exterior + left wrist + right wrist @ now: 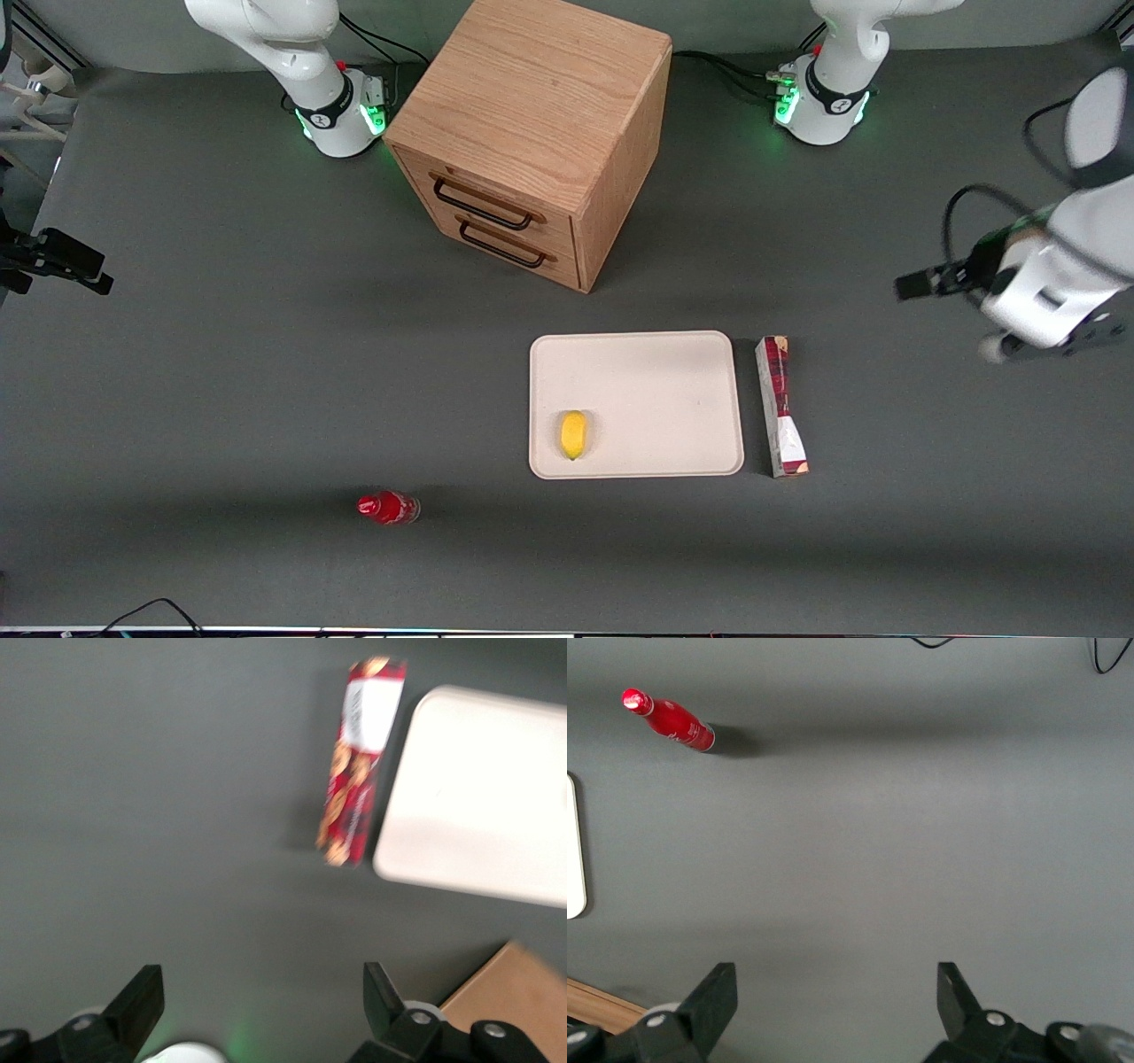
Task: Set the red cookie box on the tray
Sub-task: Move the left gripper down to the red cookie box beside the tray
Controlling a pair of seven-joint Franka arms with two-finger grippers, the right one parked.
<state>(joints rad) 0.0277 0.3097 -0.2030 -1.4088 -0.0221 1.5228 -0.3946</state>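
The red cookie box (780, 403) lies flat on the grey table, right beside the short side of the cream tray (656, 390) that faces the working arm's end, with a narrow gap between them. Its white section and tan end point toward the front camera. My gripper (917, 285) hangs well above the table toward the working arm's end, farther from the front camera than the box. In the left wrist view the box (359, 771) and the tray (478, 788) lie ahead of my gripper (261, 979), which is open and holds nothing.
A yellow lemon (574, 434) sits on the tray near the corner closest to the front camera. A small red bottle (388, 508) lies toward the parked arm's end. The wooden drawer cabinet (532, 133) stands farther from the front camera than the tray.
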